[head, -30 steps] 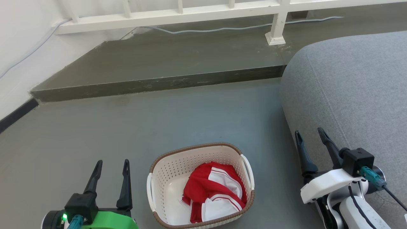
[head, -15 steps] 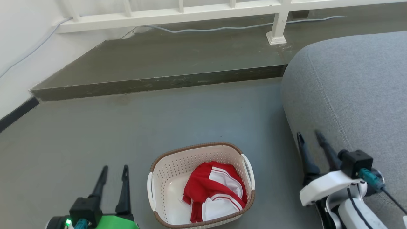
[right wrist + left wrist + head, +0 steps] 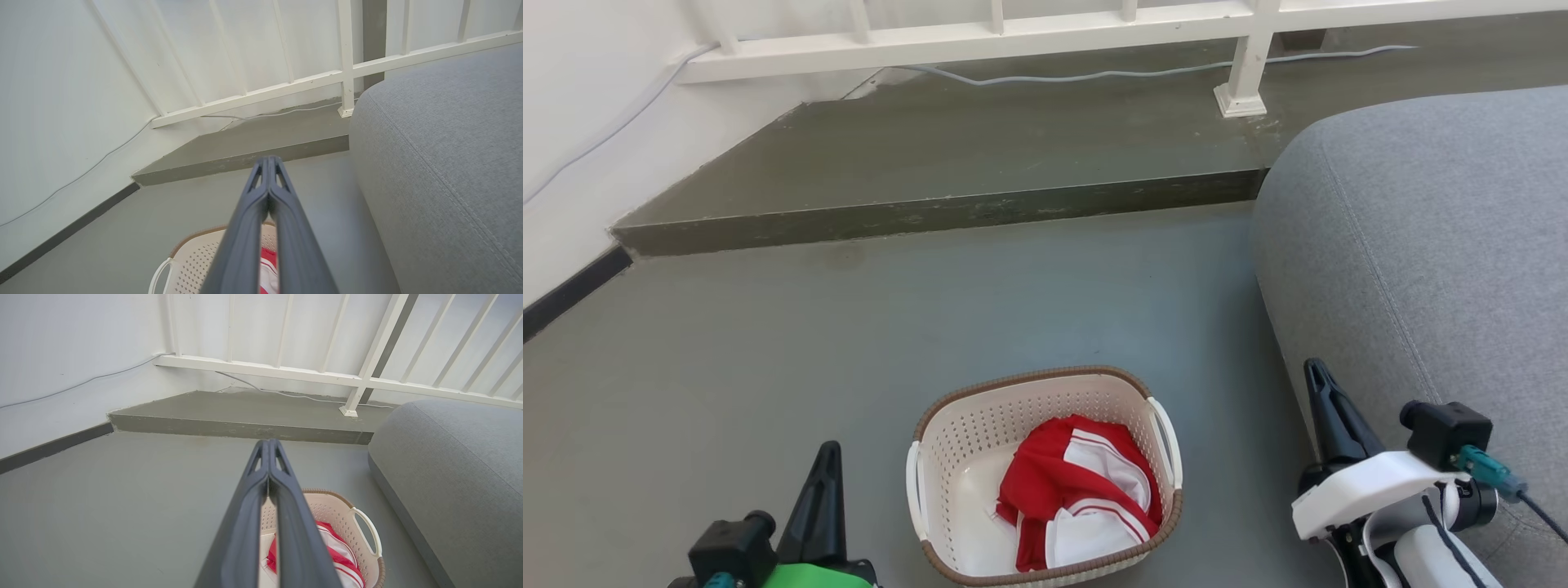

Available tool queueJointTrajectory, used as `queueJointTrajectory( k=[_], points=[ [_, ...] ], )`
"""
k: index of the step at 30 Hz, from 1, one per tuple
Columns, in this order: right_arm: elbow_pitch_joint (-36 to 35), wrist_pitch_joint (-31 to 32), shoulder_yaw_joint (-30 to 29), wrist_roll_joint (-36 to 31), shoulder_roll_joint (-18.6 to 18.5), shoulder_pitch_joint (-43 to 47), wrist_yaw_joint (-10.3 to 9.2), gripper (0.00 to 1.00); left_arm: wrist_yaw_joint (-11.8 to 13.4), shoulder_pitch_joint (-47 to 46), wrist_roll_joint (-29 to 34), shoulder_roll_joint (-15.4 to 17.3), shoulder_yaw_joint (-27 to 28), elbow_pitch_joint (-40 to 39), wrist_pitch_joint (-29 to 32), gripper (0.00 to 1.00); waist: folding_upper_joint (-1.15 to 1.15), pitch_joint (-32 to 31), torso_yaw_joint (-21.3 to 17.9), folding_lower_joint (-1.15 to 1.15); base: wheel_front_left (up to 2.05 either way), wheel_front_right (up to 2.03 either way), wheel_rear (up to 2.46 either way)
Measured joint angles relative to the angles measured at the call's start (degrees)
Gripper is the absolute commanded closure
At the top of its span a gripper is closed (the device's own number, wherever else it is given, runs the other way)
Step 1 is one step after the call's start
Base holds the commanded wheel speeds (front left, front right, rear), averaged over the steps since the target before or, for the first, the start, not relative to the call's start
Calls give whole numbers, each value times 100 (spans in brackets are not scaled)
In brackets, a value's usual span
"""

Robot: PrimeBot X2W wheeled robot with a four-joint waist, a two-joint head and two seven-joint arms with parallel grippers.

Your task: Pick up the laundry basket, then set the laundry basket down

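Soft, even daylight, bright throughout; the floor (image 3: 768, 343) carries barely any shadow. In the wrist views the white wall (image 3: 61, 343) and railing (image 3: 286, 373) look washed out, the bars splay toward the edges, and the left end effector (image 3: 269, 445) blurs near the lens.

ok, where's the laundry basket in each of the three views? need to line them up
Head view: laundry basket at bottom centre.
Left wrist view: laundry basket at the bottom edge, right of centre.
Right wrist view: laundry basket at the bottom edge, left of centre.
Shared landmark: the white railing post, beyond the basket in all three.
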Motion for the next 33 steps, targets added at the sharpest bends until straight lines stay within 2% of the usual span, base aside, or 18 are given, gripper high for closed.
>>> queueJointTrajectory(
  k=[14,33],
  points=[
    [-22,289,-374,1187,70,-1,124,100,-59,-12,-1269,-68,310,42,205,100,0,-23,75,0,0,0,0],
    [14,694,-873,2764,151,-28,352,100,-354,-208,-3000,10,638,331,549,100,0,-63,190,0,0,0,0]
  ],
)
